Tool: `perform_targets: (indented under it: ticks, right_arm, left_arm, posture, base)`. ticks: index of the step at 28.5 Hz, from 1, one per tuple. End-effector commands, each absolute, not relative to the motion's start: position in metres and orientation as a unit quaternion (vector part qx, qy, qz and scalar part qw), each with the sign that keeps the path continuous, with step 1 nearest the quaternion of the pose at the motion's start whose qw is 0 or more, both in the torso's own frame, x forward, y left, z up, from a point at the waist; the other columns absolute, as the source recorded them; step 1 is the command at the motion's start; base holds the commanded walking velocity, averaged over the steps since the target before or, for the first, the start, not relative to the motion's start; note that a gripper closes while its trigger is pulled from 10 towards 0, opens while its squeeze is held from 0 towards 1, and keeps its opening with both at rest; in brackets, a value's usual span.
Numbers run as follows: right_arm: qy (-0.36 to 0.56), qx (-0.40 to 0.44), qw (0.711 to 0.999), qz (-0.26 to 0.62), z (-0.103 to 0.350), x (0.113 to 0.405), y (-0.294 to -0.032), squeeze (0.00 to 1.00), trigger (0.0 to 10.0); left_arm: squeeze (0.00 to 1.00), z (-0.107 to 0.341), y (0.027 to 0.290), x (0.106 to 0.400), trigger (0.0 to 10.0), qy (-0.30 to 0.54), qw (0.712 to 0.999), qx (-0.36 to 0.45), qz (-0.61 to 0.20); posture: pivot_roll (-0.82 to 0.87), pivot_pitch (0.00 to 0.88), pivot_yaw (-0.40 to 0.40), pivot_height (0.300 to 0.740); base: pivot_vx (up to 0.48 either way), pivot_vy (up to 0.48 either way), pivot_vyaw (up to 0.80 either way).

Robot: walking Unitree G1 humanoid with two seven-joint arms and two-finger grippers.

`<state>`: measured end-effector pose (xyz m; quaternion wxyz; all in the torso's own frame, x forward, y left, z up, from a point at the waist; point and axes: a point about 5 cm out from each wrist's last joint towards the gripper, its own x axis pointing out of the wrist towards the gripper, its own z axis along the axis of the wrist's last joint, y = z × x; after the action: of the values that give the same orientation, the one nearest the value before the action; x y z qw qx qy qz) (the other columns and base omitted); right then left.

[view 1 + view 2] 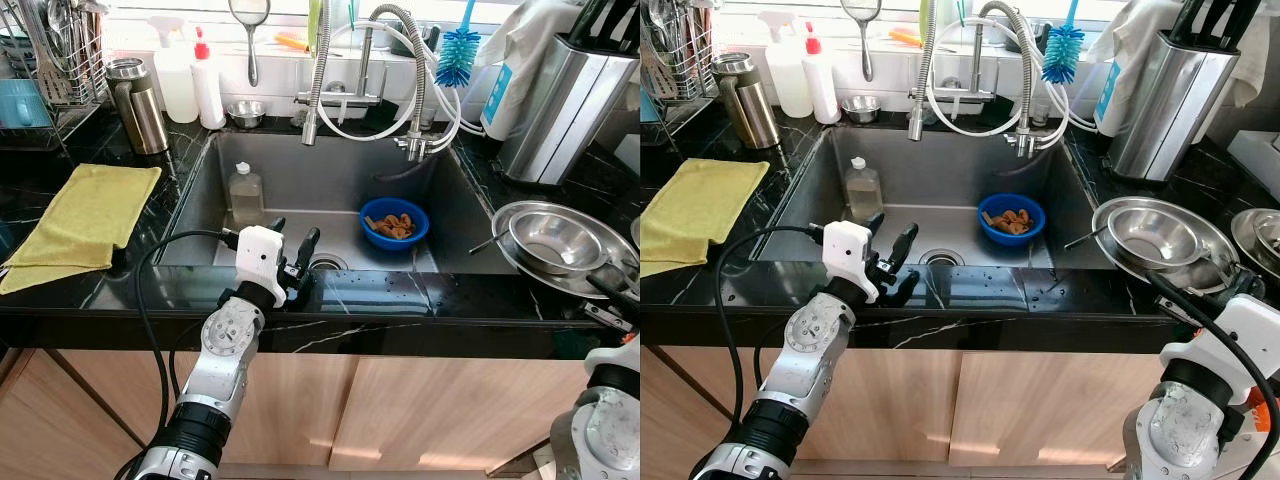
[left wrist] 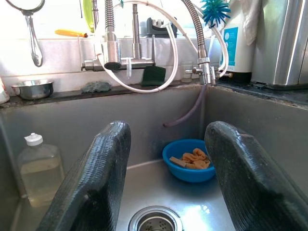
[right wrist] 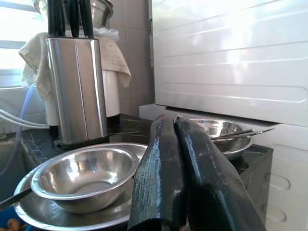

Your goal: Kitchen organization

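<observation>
A blue bowl [image 1: 394, 222] holding brown food scraps sits on the steel sink [image 1: 330, 170] floor, right of the drain [image 1: 325, 263]. A clear plastic bottle [image 1: 244, 193] with a white cap stands at the sink's left wall. My left gripper [image 1: 293, 243] hovers open over the sink's front rim, near the drain, with nothing between its fingers [image 2: 96, 178]. My right gripper [image 3: 180, 159] is shut and empty at the counter's right edge, beside a stack of steel bowls [image 1: 556, 243].
A yellow cloth [image 1: 85, 218] lies on the black counter at left. A steel flask [image 1: 138, 104], spray bottles and a dish rack stand behind it. The pull-down faucet [image 1: 318, 70] and hoses hang over the sink. A steel knife block [image 1: 565, 105] stands at right.
</observation>
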<state>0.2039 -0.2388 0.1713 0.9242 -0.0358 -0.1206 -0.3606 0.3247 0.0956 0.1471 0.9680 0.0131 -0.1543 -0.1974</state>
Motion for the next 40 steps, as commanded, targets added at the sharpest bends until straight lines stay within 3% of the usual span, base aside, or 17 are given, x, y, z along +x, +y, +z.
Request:
perform_targets:
  ticks: [1,25,26,27,40]
  right_arm:
    - [-0.14,-0.036,0.924,-0.354,0.179,0.205,-0.236,0.0,10.0]
    - [-0.125,-0.053,0.933,-0.334,0.176,0.212,-0.233,0.0,10.0]
    - [-0.124,-0.055,0.932,-0.336,0.177,0.212,-0.233,0.0,3.4]
    - [-0.125,-0.053,0.931,-0.338,0.177,0.211,-0.234,0.0,0.0]
    - [-0.158,-0.08,0.91,-0.375,0.198,0.208,-0.248,0.0,0.0]
  left_arm:
    - [0.0,0.148,0.093,0.325,10.0,-0.159,0.966,0.022,-0.203]
    - [0.0,0.148,0.089,0.325,10.0,-0.16,0.965,0.018,-0.206]
    - [0.0,0.148,0.09,0.325,10.0,-0.159,0.965,0.018,-0.205]
    - [0.0,0.148,0.09,0.325,10.0,-0.159,0.966,0.018,-0.205]
    - [0.0,0.149,0.091,0.326,10.0,-0.16,0.966,0.015,-0.201]
  posture:
    - [0.07,0.02,-0.072,0.74]
    - [0.06,0.009,-0.076,0.74]
    - [0.06,0.009,-0.076,0.74]
    - [0.07,0.013,-0.078,0.74]
    - [0.06,0.018,-0.077,0.74]
  base:
    - [0.0,0.0,0.0]
    - [0.0,0.0,0.0]
    - [0.0,0.0,0.0]
    - [0.0,0.0,0.0]
    - [0.0,0.0,0.0]
